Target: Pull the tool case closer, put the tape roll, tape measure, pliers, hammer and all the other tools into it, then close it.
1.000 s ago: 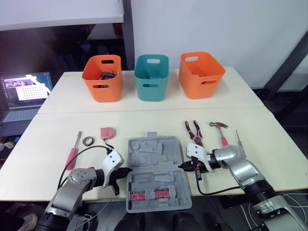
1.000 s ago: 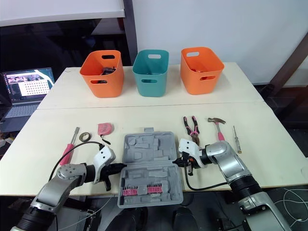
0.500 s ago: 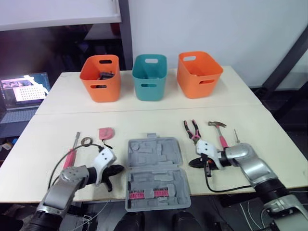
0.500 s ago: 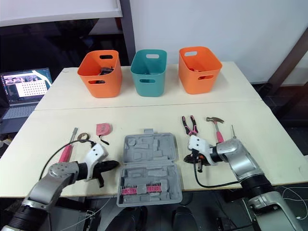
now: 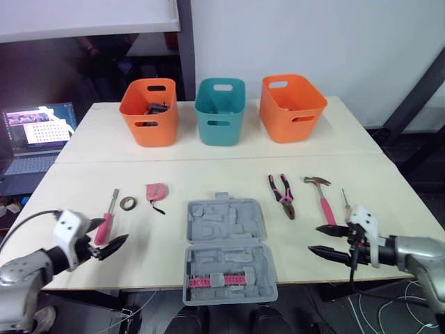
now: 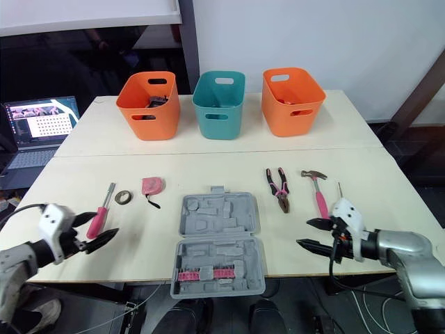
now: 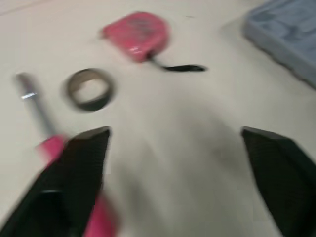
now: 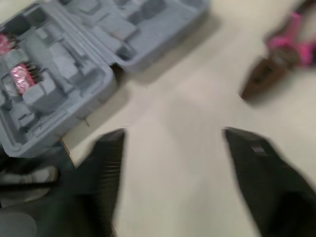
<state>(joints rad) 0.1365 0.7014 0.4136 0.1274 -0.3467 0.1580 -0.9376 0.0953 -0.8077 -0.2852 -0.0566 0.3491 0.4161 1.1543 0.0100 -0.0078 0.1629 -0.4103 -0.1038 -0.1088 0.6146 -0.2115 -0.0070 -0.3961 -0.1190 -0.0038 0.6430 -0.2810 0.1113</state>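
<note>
No text, label, brand, number or sign is legible. The laptop (image 5: 38,136) screen carries a grid of small marks and a bright picture area, too small to read. The pink tape measure (image 5: 156,191) and the grey tool case (image 5: 226,223) show moulded shapes only, with no readable marking.

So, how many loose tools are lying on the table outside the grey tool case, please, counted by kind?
Screwdrivers: 2 (pink-handled screwdriver, thin screwdriver)
Tape roll: 1
Tape measure: 1
Pliers: 1
Hammer: 1
Total: 6
</note>
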